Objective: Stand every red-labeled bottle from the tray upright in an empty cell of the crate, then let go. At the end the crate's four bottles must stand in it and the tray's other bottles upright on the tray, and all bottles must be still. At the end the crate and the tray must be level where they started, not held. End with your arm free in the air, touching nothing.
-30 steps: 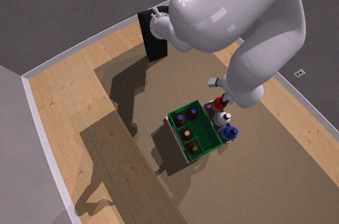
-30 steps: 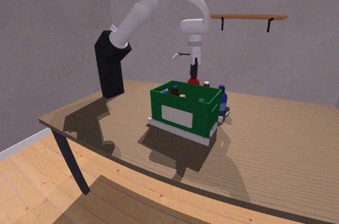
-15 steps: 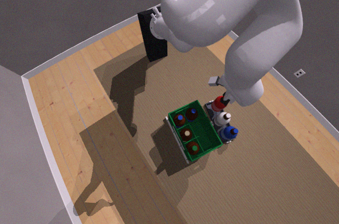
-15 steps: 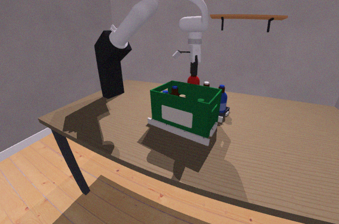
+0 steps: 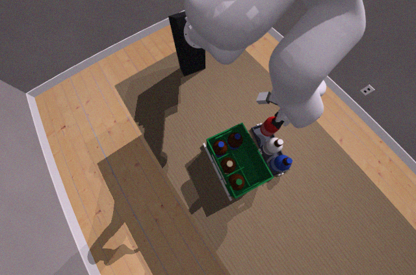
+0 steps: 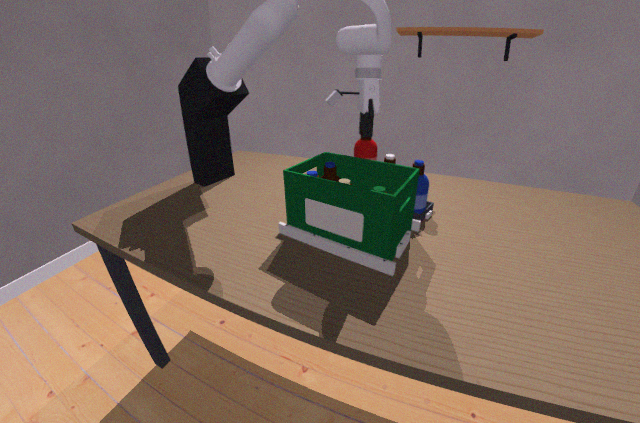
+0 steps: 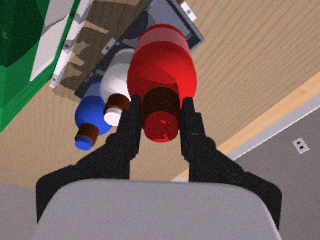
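Your red-labeled bottle (image 7: 161,75) hangs upright above the far end of the grey tray (image 7: 172,15), its neck pinched between the two black fingers of the gripper (image 7: 161,124), which is closed partway on that neck. Next along the tray you have the white-labeled bottle (image 5: 272,145) and then the blue-labeled bottle (image 5: 281,162), both upright. Just beside the tray sits the green crate (image 6: 351,206) with four brown bottles in its cells, three in the far row (image 5: 229,164) and one in the row next to the tray, all on the wooden table (image 6: 516,263).
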Motion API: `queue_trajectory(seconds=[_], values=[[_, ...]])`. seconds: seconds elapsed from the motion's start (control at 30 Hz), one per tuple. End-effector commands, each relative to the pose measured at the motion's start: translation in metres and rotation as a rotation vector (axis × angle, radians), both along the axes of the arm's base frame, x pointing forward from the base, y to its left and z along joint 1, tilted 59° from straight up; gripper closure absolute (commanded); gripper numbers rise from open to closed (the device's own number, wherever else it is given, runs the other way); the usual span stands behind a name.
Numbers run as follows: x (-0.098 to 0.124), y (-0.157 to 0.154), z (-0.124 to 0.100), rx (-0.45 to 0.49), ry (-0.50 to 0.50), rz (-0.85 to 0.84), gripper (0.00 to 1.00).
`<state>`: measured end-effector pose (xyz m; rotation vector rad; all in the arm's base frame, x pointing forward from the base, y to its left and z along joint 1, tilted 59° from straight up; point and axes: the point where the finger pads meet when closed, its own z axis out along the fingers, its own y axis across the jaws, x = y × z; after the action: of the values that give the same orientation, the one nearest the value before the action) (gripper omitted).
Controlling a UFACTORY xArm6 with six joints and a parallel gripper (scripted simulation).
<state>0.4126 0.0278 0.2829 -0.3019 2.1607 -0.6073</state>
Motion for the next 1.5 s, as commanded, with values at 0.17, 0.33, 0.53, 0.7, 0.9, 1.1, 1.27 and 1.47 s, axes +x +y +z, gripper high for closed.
queue_trajectory(seconds=[0.17, 0.33, 0.53, 0.7, 0.9, 1.1, 1.27, 1.47], values=[[-0.0051, 0.0025, 0.0047, 0.001, -0.002, 0.001, 1.00], [-0.0061, 0.0029, 0.0054, 0.001, -0.002, 0.001, 1.00], [-0.0063, 0.0030, 0.0055, 0.001, -0.002, 0.001, 1.00], [-0.0063, 0.0030, 0.0055, 0.001, -0.002, 0.001, 1.00], [-0.0063, 0.0030, 0.0055, 0.001, -0.002, 0.001, 1.00], [-0.0064, 0.0031, 0.0056, 0.001, -0.002, 0.001, 1.00], [-0.0073, 0.0034, 0.0062, 0.001, -0.002, 0.001, 1.00], [-0.0098, 0.0044, 0.0078, 0.001, -0.002, 0.001, 1.00]])
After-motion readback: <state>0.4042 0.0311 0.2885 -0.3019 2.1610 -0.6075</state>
